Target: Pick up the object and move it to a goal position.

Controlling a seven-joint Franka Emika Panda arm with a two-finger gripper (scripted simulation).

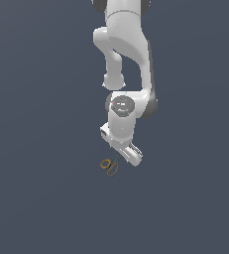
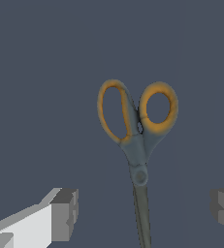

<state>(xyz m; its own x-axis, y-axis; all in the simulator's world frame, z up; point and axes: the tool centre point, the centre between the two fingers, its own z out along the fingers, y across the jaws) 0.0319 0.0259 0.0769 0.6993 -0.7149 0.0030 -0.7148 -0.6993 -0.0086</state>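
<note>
The white two-fingered gripper [image 2: 145, 208], spread wide and holding nothing, straddles the thin dark blades of the small orange-handled scissors [image 2: 137, 140] (loops at twelve o'clock), so closing may, seemingly, pinch only slippery blade and let them pivot.

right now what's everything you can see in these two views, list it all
scissors: one pair, two orange-yellow oval loop handles with dark grey blades, lying flat on the surface, blades running between the two fingers in the wrist view; in the exterior view the handles poke out to the exterior view's left of the hand
surface: one, plain dark blue-grey, fills both views
arm: one, white with dark joints, reaching down from the top of the exterior view
fingers: two, grey pads on a white hand, spread wide apart either side of the scissors' blades, not touching them
</note>
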